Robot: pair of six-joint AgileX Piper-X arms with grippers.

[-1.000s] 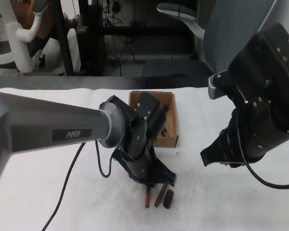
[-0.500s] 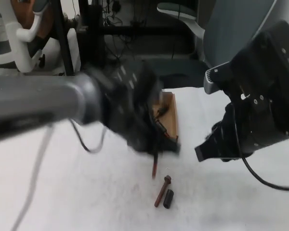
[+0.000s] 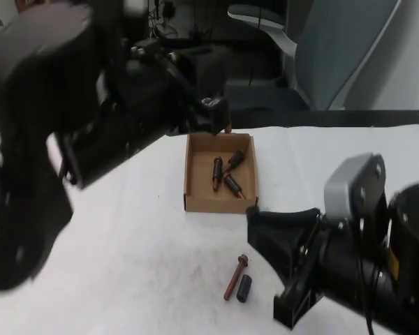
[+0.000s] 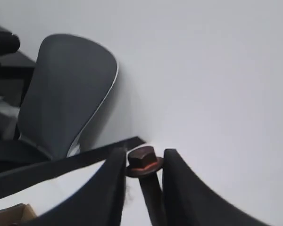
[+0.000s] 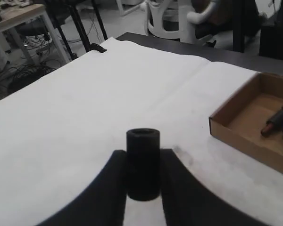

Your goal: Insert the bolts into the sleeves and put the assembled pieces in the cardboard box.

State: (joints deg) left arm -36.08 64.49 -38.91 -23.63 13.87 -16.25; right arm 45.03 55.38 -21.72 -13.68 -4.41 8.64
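Two parts in hand, both clear of the surface. Right gripper clamps a black sleeve upright, bore open on top. Left gripper pinches a rusty bolt just under the head. Step looks like mating; next, get shank coaxial with bore, then push. Spare bolt and spare sleeve lie loose near the right arm. Cardboard box sits ahead of the right gripper, assembled pieces inside.

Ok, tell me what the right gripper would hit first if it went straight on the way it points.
Probably the white cloth: the right gripper, holding a black sleeve, points slantwise down at bare cloth. The cardboard box lies off to one side of that line. Depth is hard to judge.
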